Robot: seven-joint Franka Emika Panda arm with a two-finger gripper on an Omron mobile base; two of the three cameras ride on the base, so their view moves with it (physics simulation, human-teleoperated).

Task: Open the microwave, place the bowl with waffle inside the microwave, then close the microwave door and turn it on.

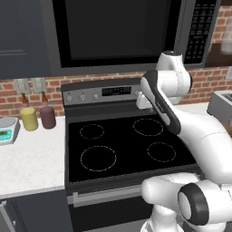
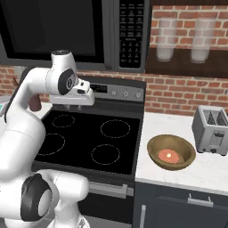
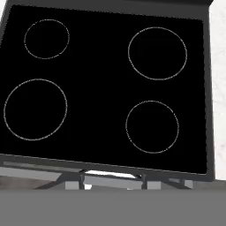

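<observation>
Right base view: the gripper (image 2: 73, 105) is being held above the rear of the black stove (image 2: 89, 140), pointing down, and nothing is seen between its fingers; whether the jaws are being kept open or shut cannot be told. The microwave (image 2: 84, 31) is being shown overhead with the microwave door (image 1: 118, 31) closed. The bowl (image 2: 171, 152), with the waffle (image 2: 170, 156) lying inside, is resting on the white counter (image 2: 196, 167), just beside the toaster (image 2: 213, 127) and well apart from the hand.

A wide upward swing is being called for, so the door glass could be struck, or the handle missed. Later, the toaster could be bumped during the reach for the bowl. A brick wall (image 2: 178, 91) is backing the counter; two bottles (image 1: 38, 117) are standing left of the stove.
</observation>
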